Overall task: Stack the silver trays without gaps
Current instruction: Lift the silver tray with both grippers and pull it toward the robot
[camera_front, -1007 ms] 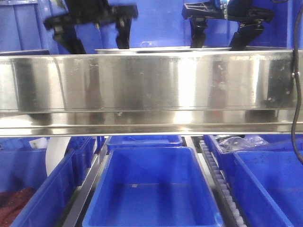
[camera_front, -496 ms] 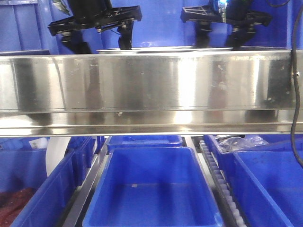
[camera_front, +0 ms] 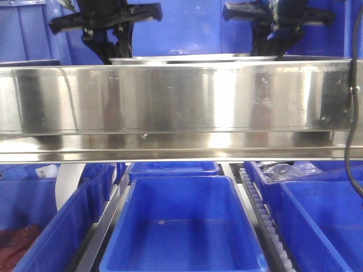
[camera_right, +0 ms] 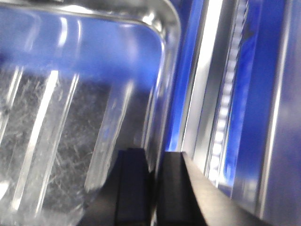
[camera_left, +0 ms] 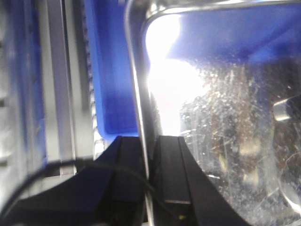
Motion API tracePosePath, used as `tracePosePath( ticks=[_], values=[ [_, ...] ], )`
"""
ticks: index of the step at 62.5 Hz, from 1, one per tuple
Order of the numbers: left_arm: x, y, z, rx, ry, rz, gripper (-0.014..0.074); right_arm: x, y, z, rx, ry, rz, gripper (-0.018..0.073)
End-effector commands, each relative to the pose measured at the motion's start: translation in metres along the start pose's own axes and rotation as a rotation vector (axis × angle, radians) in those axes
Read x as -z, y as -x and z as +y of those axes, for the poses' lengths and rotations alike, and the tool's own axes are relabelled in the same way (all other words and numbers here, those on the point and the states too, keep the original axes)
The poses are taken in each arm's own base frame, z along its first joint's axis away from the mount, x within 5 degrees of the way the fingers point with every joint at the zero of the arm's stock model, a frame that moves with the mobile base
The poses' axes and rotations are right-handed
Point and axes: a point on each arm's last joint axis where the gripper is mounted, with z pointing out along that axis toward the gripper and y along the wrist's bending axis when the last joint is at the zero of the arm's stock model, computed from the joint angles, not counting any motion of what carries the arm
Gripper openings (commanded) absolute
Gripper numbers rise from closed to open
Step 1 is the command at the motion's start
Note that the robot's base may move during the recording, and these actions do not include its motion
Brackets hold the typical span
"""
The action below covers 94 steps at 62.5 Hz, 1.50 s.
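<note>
Silver tray (camera_front: 193, 57) sits up behind the steel shelf band (camera_front: 181, 102). From the front only its thin rim shows, just above the band's top edge and roughly level L to R. Whatever is under it is hidden by the band, so can't tell if it's resting on another tray or hanging free. No 2nd tray can be made out for sure.

Left gripper (camera_left: 146, 141): jaws closed on the tray's left rim, one finger outside the wall and one inside, with the rim edge running up between them. Right gripper (camera_right: 153, 157): same on the opposite rim, jaws pinched over the wall w/ no visible gap. Both holds sit along the straight run of rim, back from the rounded corners.

Handling, as a judgement:
- Thin sheet metal, prob. light and stiff enough to carry by two edges w/o sagging.
- Polished and slick. Floor is scuffed and glaring in the wrist views, and the rim is narrow, so there's little for the jaws to bite on.
- Opposite-rim hold looks right, since it keeps the tray flat. If one side slips or drops first, the tray could cock inside the one below and leave a gap.
- Nesting will likely need it level and square before the jaws let go.

Blue bins (camera_front: 184, 226) below the band aren't involved.
</note>
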Motion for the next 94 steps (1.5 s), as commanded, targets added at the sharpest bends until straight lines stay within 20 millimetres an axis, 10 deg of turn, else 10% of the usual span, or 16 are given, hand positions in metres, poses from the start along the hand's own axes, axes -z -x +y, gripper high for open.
tracePosePath(
  ticks=[1, 24, 62, 94],
  values=[
    [0.062, 0.005, -0.006, -0.043, 0.007, -0.097, -0.0043, 0.066, 0.006, 0.006, 0.037, 0.024, -0.164, 0.0057],
    [0.140, -0.009, -0.024, -0.150, -0.040, -0.257, -0.0041, 0.139, -0.020, 0.014, 0.021, 0.049, -0.189, 0.0057],
    [0.156, -0.103, -0.007, -0.200, -0.017, -0.066, -0.0041, 0.153, -0.097, 0.042, 0.057, 0.109, -0.099, 0.0057],
    [0.212, -0.160, -0.021, -0.257, -0.162, -0.132, -0.0041, 0.219, -0.141, 0.050, 0.074, 0.222, -0.211, 0.0057]
  ],
)
